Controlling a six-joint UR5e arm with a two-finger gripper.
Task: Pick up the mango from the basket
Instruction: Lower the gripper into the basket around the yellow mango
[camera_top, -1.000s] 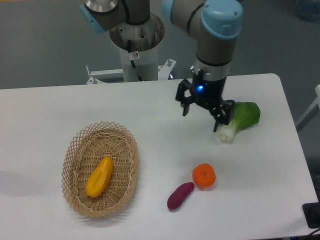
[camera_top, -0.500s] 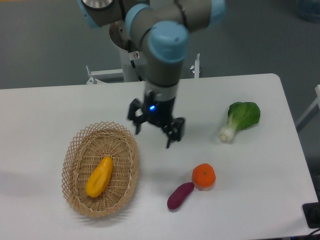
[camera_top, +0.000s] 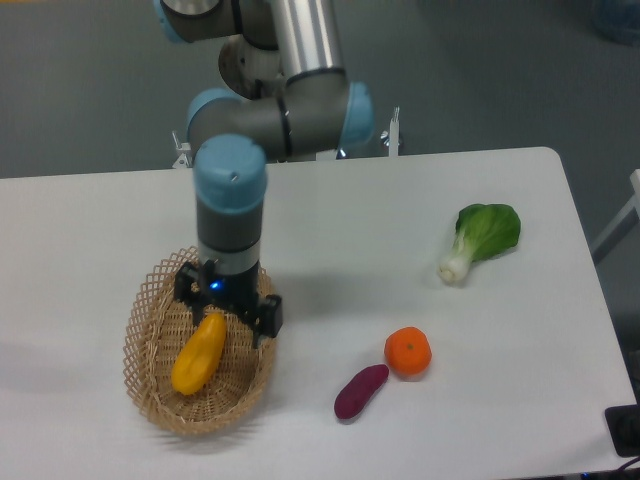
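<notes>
On the white worktop (camera_top: 330, 230) sits one wicker basket (camera_top: 152, 385), holding a single mango (camera_top: 197, 356) lying lengthwise on its floor. Over the basket's upper half hangs the tool (camera_top: 228, 310), jaws apart, straddling the mango's upper end. Outside the basket lie one bok choy (camera_top: 484, 236), one purple sweet potato (camera_top: 360, 391) and one tangerine (camera_top: 408, 352), all well apart from it.

End effector (camera_top: 227, 309) low, fingers spread
</notes>
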